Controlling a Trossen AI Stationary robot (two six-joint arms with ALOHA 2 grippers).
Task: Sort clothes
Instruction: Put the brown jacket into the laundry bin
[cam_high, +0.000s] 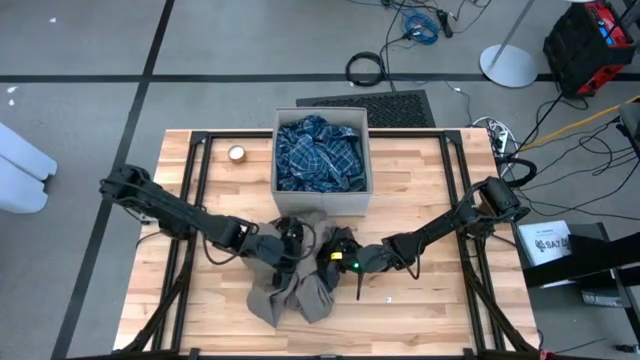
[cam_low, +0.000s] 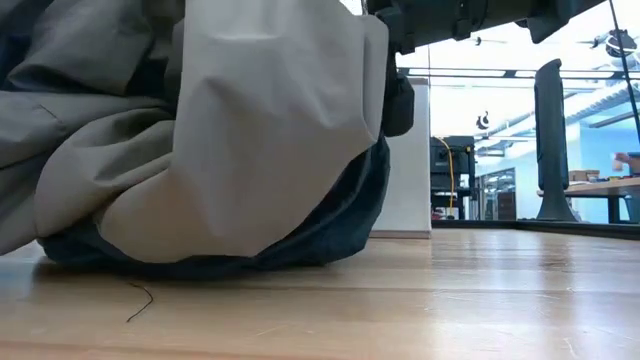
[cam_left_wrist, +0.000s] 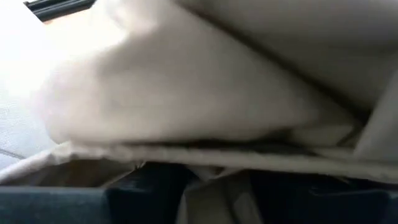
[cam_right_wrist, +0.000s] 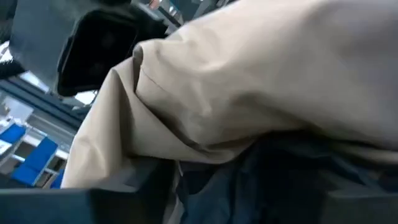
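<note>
Both pincers are working in the tan-brown garment (cam_high: 300, 285), just in front of the fabric box (cam_high: 322, 205) on the desk (cam_high: 440, 300).

The garment is hanging in loose folds over its own dark slate inner side, so a fold could be catching on an arm and the garment could be dragging toward the box, where the blue plaid shirt (cam_high: 318, 152) is already lying. The left pincer (cam_high: 283, 250) is buried in cloth; I cannot tell its state. The right pincer (cam_high: 335, 255) is touching the garment, and its grip I cannot tell either.
</note>
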